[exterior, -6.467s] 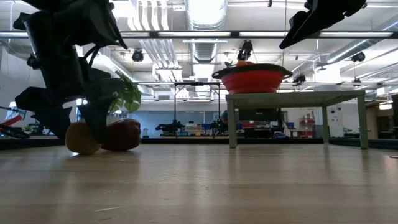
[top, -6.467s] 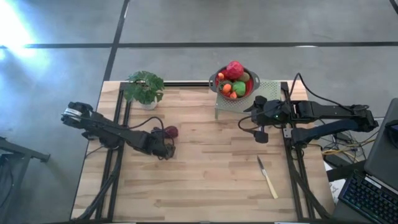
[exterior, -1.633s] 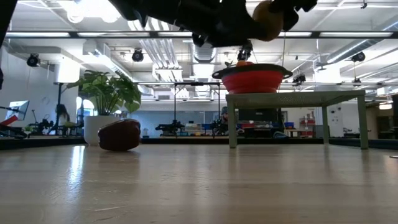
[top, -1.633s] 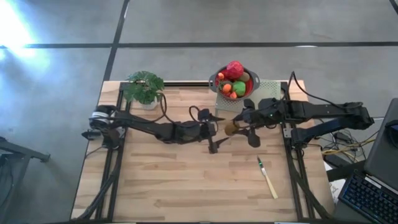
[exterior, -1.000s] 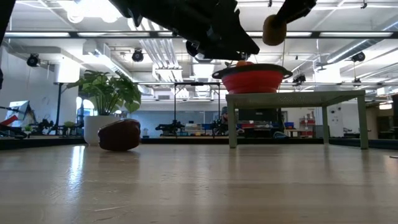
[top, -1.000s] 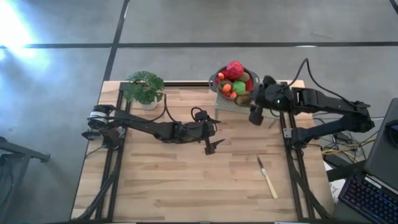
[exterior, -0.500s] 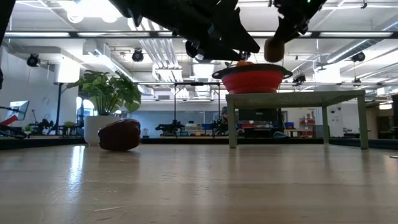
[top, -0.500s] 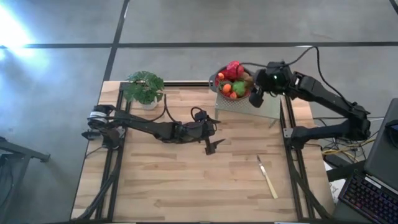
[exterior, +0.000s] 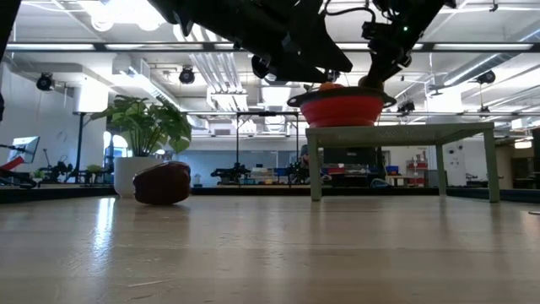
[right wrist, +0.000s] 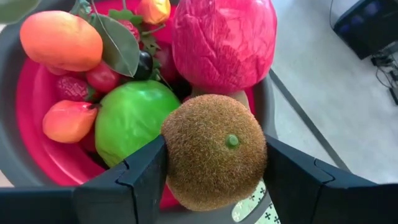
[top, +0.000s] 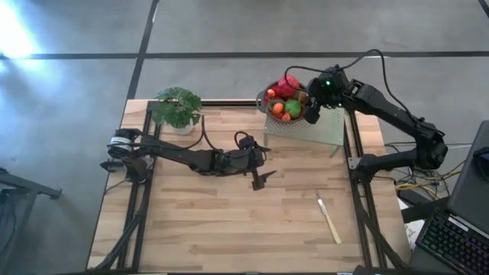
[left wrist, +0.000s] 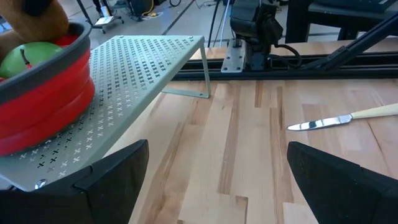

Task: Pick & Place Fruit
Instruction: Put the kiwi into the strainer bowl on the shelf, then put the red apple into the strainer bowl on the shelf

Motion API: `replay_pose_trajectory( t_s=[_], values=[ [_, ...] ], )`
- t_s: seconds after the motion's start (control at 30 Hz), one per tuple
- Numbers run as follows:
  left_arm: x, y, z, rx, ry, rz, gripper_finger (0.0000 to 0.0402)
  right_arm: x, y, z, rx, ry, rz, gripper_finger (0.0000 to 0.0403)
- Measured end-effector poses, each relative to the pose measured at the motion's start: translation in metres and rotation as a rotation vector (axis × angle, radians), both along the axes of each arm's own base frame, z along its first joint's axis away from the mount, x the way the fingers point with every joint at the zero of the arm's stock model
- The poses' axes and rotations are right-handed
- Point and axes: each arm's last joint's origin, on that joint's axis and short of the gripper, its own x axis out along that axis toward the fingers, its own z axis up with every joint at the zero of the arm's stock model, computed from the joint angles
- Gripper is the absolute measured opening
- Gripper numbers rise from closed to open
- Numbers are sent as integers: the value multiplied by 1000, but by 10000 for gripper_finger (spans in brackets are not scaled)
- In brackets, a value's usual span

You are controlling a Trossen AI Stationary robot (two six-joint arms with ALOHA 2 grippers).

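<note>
My right gripper (right wrist: pixel 214 180) is shut on a brown kiwi (right wrist: pixel 214 152) over the right rim of the red bowl (top: pixel 267 98). The bowl stands on a perforated metal stand (top: pixel 317 130) at the table's far edge. It holds a large magenta-red fruit (right wrist: pixel 224 40), a green one (right wrist: pixel 134 118) and orange ones (right wrist: pixel 61 40). A dark red fruit (exterior: pixel 162 182) rests on the table by its underside, in front of the plant in the low view. My left gripper (top: pixel 263 162) hangs open above mid-table, touching nothing. My right gripper pinches the kiwi between its two fingers, one finger on each of two opposite sides (right wrist: pixel 169 149). The fingers slant down from the table's right side. The kiwi is lifted clear, one of its ends toward the wrist camera, just above the bowl's rim beside the magenta-red fruit.
A potted plant (top: pixel 177 107) stands at the far left. A pale-handled knife (top: pixel 329 218) lies near the right edge. The bare wooden tabletop (top: pixel 229 221) stretches across the near half.
My right gripper has taken the kiwi from my left gripper and carried it toward the table's far edge, from beside the stand to over the bowl's right rim, turning as it went. It has closed on the kiwi.
</note>
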Motion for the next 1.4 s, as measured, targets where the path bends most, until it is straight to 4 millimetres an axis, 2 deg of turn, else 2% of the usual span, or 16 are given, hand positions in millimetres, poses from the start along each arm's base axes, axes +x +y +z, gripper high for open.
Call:
replay_pose_trajectory(
  t_s=[0.5,0.93,1.4],
  values=[
    [0,0,0,0,0,0,386,-3,2,2,-9,7,13,293],
    [0,0,0,-5,-2,1,386,-11,9,11,-39,-26,17,377],
    [0,-1,0,-27,-8,2,386,-33,29,34,-111,-118,29,382]
  ],
)
